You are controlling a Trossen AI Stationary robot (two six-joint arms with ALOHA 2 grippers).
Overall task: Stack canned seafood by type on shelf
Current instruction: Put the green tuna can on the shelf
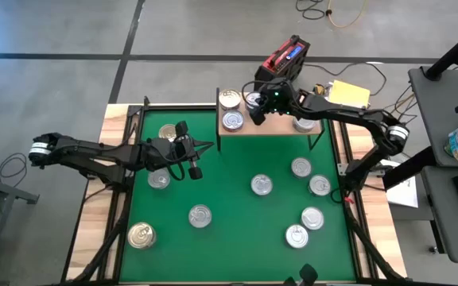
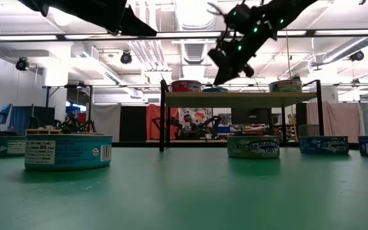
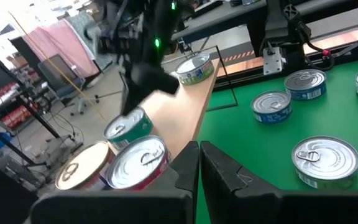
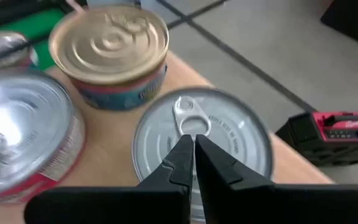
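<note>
From above, the right claw (image 1: 258,114) hangs clenched and empty over the shelf (image 1: 265,125). Only its wrist camera shows its tips poised above a silver can (image 4: 202,144) beside a gold-topped can (image 4: 109,51). The left claw (image 1: 193,161), clenched and empty, hovers over the green mat (image 1: 229,191), where more cans lie scattered.

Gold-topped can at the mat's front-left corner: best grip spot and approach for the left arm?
Judging from the high view, take the gold-topped can across its short round side wall, coming straight down from above with the jaws spread either side of the lid. It lies flat on the green mat, lid up, with no neighbour touching it. The left gripper is shut and must open first.
</note>
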